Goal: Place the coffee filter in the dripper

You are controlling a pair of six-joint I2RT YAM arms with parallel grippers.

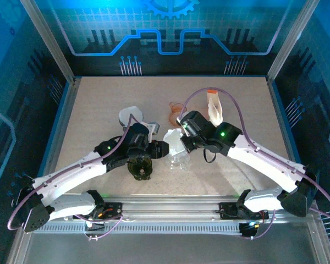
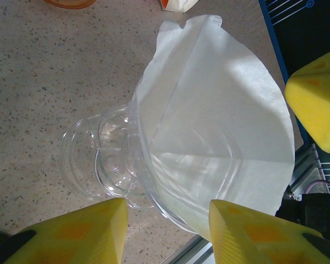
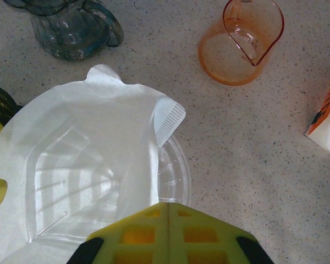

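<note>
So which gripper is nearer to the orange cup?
Right. The right gripper is shut at the dripper's rim, with the orange cup just beyond it. The left gripper is at the dripper's other side, farther from the cup.

One filter (image 3: 99, 126) lies in one clear dripper (image 3: 173, 176). Near the dripper: one orange cup (image 3: 236, 55), one glass jug (image 3: 71, 30), one packet (image 3: 327, 121).

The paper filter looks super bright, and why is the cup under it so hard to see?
Left wrist view: light washes the coffee filter nearly blank white; right wrist view: the clear dripper shows mainly as pale glints through the paper.
</note>
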